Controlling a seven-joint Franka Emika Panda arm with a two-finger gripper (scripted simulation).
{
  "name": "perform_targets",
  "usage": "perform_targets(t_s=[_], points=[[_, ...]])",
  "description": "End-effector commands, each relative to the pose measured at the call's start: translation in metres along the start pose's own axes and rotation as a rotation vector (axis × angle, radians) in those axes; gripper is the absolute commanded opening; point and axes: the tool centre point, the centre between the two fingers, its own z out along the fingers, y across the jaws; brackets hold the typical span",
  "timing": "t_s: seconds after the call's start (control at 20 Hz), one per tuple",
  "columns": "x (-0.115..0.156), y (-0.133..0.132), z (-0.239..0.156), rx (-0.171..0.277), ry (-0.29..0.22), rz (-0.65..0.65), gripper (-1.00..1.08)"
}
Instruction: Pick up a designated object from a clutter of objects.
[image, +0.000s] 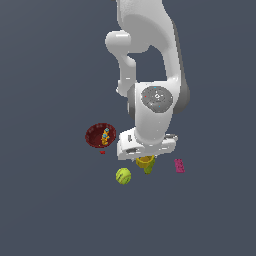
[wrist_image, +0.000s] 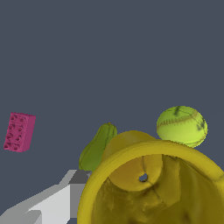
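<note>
The yellow cup (image: 145, 161) sits directly under the gripper (image: 145, 156), its rim (wrist_image: 144, 151) filling the lower right of the wrist view with the mouth facing the camera. One grey finger (wrist_image: 57, 201) lies beside the cup's wall; whether the jaws have closed on it I cannot tell. Beside the cup: one green pear shape (wrist_image: 97, 146), touching or nearly so; one ball (image: 123, 176) near; one pink block (image: 179, 166) farther; one red bowl (image: 94, 135) with a toy (image: 105, 136) beyond.
</note>
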Motion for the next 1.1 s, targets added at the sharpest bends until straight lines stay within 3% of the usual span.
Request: perform_targets(t_s=[0.0, 1.05], points=[[-0.012, -0.007, -0.019, -0.001, 0.001, 0.000, -1.00], [-0.123, -0.066, -0.184, -0.002, 0.000, 0.000, -1.00]])
